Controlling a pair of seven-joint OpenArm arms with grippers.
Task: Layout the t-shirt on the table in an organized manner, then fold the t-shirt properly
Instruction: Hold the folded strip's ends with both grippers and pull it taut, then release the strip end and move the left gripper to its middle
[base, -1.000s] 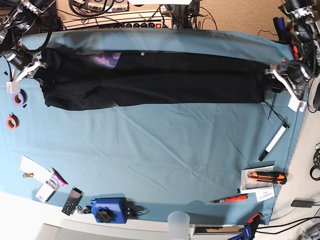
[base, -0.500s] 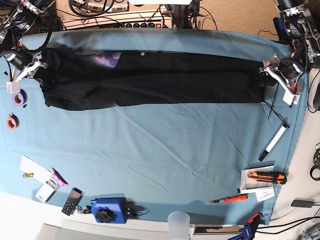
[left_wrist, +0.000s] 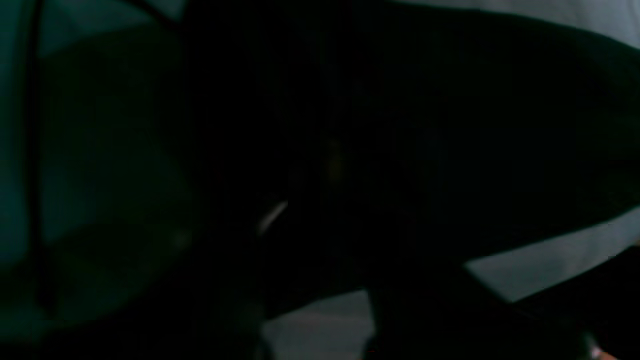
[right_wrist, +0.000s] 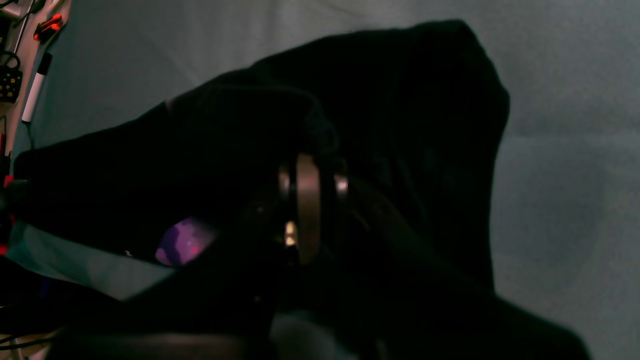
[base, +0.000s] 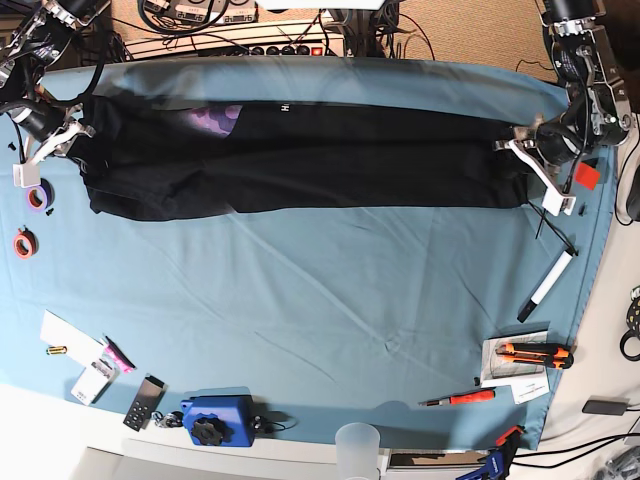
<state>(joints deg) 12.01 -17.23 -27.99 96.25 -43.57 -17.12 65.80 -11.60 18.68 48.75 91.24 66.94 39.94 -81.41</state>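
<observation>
While the large black soft-fabric t-shirt (base: 300, 160) lies stretched in a long band across the far side of the wide teal-blue cloth-covered table (base: 320, 320) (a purple patch of its print showing), the right gripper (base: 55, 138) stays clamped on its end. The left gripper (base: 535, 165) sits at the opposite end; its dark wrist view leaves its jaws unreadable.

The soft, matt black cloth t-shirt (base: 300, 155) with its purple printed patch lay on the slightly wrinkled, matt teal-blue cloth of the worktop (base: 320, 300), beside a smooth white plastic marker (base: 546, 285), a glossy orange-handled knife (base: 535, 352) and white paper slips (base: 68, 340).
</observation>
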